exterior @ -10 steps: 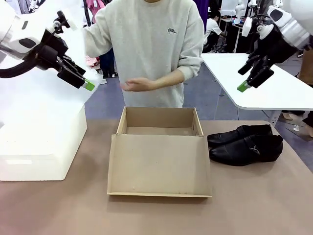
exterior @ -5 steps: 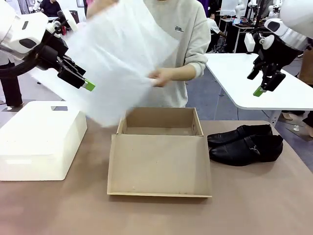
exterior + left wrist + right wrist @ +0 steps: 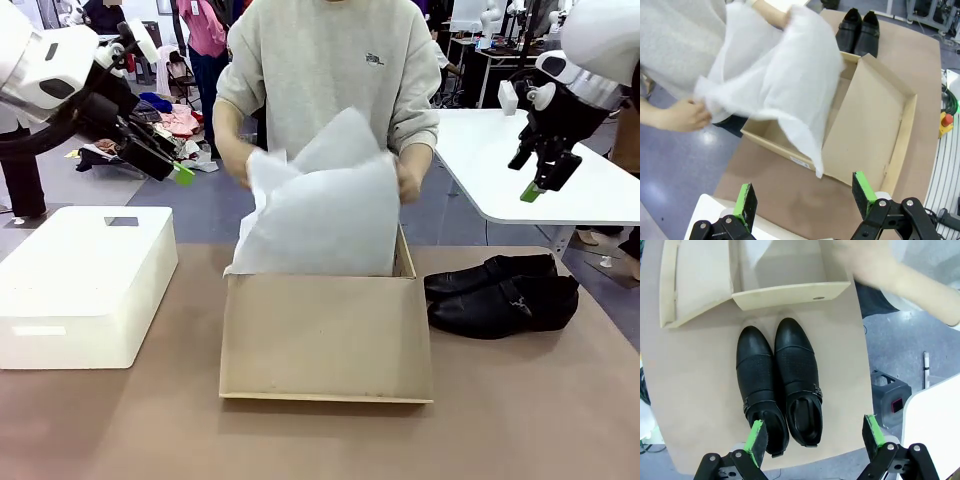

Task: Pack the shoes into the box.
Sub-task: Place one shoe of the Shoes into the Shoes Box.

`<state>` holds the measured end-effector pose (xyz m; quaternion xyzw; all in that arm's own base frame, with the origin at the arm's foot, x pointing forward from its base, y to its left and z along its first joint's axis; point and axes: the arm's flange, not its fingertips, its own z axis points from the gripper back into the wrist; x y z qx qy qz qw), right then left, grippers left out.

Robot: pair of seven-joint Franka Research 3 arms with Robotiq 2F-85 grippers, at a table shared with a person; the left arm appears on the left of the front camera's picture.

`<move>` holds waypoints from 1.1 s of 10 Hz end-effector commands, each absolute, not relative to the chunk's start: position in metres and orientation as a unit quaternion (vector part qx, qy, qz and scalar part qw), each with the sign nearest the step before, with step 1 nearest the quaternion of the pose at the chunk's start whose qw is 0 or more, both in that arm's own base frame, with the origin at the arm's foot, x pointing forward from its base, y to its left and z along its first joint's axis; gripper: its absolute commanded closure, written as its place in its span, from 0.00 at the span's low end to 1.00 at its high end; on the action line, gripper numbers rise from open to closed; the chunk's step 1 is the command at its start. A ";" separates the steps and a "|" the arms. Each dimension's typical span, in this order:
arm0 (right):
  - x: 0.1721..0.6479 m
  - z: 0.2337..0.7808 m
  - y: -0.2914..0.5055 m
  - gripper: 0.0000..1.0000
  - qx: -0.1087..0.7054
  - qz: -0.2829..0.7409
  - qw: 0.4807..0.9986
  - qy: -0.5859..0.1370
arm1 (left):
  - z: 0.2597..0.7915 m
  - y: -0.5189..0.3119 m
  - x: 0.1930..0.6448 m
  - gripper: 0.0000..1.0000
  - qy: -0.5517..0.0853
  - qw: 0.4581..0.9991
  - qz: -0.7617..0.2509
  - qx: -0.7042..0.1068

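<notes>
shoes (image 3: 500,295): pair lying side by side, touching, on the table (image 3: 520,430) just right of the box (image 3: 405,255), toes towards it. neither shoe is in the box.

box: open, flap lid (image 3: 325,340) lying flat on the robot's side.

white tissue sheet (image 3: 320,220): held by the person's hands (image 3: 410,182) over the far half of the box, lower edge dropping behind the box's near wall.

white block (image 3: 80,285): on the table, well left of the box.

left gripper (image 3: 804,196): raised, up and left of the box, jaws spread wide, holding nothing.

right gripper (image 3: 815,436): raised right of the box, over the shoes, jaws spread wide, holding nothing.
</notes>
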<state>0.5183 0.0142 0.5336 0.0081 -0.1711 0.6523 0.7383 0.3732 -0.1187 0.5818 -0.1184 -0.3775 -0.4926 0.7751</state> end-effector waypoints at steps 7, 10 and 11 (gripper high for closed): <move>0.536 0.516 -0.001 0.00 -0.006 0.682 0.713 -0.164 | 0.581 -0.117 0.375 0.00 -0.379 0.770 -0.497 -0.125; 0.557 0.481 -0.030 0.00 -0.021 0.691 0.709 -0.142 | 0.581 -0.117 0.375 0.00 -0.379 0.770 -0.497 -0.125; 0.565 0.471 -0.038 0.00 -0.023 0.684 0.715 -0.142 | 0.581 -0.117 0.375 0.00 -0.379 0.770 -0.497 -0.125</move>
